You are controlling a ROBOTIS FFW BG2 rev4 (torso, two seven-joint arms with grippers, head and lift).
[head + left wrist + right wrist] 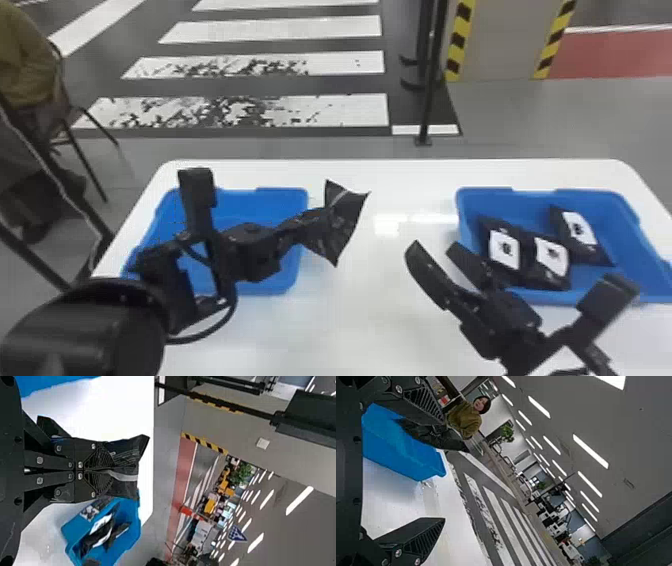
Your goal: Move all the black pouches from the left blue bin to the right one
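Black flat pouch point(342, 225) hung at head-view centre, pinched by left black gripper point(106, 471); long axis roughly crosswise; it lay up-left of right black gripper point(434, 246), fingers spread, nearer right blue plastic bin point(595, 196); handover looked likely.

Right gripper point(434, 246): ribbed black fingers point(424, 400) spread wide, nothing between them. Blue bin point(399, 457) on white surface point(403, 498), one finger partly in front of it. Dark shape overlapping bin, too unclear to name. Beyond surface: floor with white crosswalk stripes point(496, 504), green plant point(507, 432), ceiling with lit strip lights point(539, 407).
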